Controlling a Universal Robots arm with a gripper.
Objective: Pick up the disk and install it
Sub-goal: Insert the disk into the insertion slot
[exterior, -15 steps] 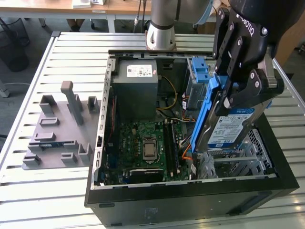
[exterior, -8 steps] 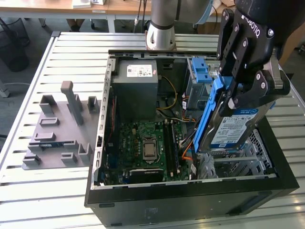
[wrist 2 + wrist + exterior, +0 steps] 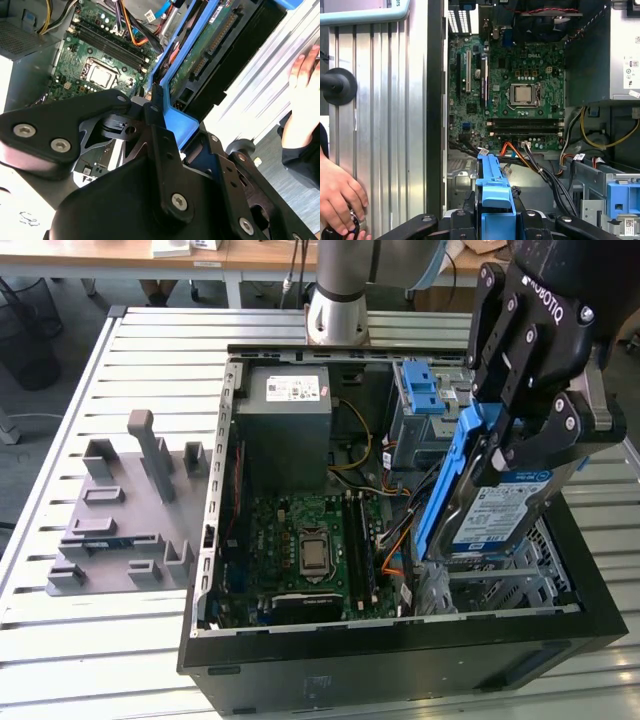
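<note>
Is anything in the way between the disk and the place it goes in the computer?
Nothing visible. The hand grips the disk, its lower end at the metal drive cage. The cables lie beside it, toward the exterior view's left.

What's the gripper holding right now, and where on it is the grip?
The gripper holds the disk, clamped at its upper end across the blue carrier frame, tilted above the open computer case.

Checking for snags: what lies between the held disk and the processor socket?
In the exterior view, memory slots and orange and black cables lie between the disk and the processor socket.
</note>
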